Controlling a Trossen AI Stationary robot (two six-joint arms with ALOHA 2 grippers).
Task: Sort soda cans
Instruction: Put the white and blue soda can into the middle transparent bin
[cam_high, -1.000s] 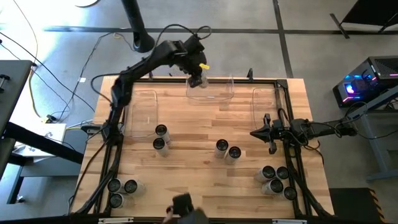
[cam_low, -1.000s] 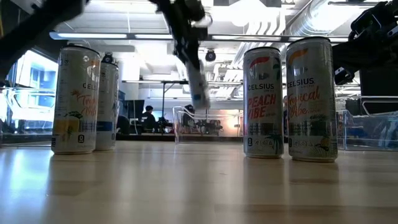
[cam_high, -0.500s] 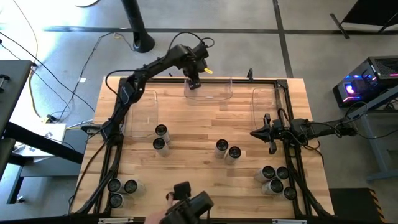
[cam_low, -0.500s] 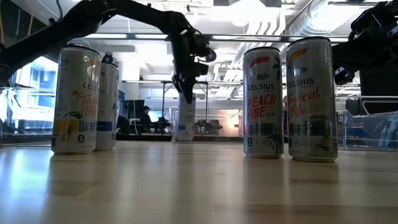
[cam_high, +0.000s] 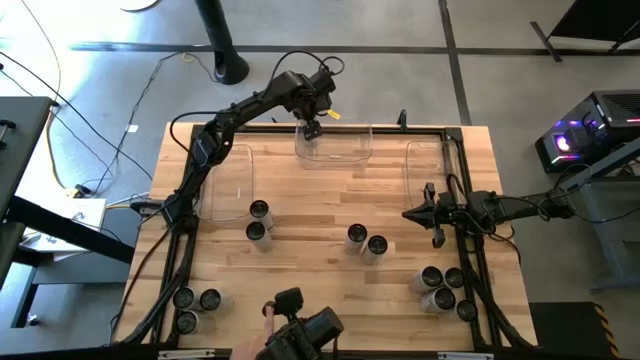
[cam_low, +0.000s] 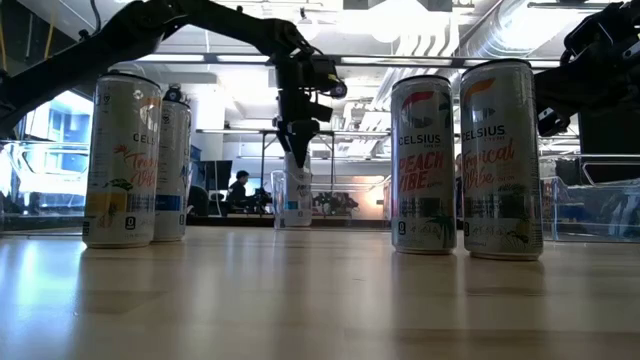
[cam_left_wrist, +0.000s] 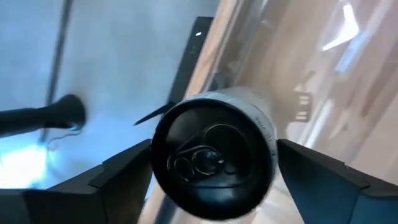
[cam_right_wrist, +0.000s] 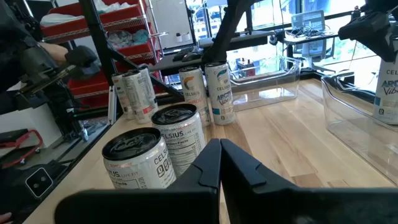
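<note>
My left gripper (cam_high: 312, 128) hangs over the clear middle bin (cam_high: 350, 152) at the table's far edge, pointing steeply down. It is open, with one finger on each side of the dark top of a soda can (cam_left_wrist: 211, 163). That can (cam_low: 293, 196) stands upright on the bin's floor. Other soda cans stand on the table: two at left centre (cam_high: 257, 221), two in the middle (cam_high: 366, 240), three near left (cam_high: 195, 305), several near right (cam_high: 441, 287). My right gripper (cam_high: 436, 216) waits shut at the table's right side, touching nothing.
Clear bins stand at far left (cam_high: 228, 180) and far right (cam_high: 425, 165). A black frame rail (cam_high: 470, 290) runs along the table's sides. At the near edge a person's hand (cam_high: 268, 312) holds a black device (cam_high: 305, 328). Bare wood lies between the can groups.
My left gripper has gone down into the middle bin with the soda can and has tipped to point more steeply down. The can, tilted and in the air a second ago, now stands upright on the bin's floor. The person's device has come farther in at the near edge.
</note>
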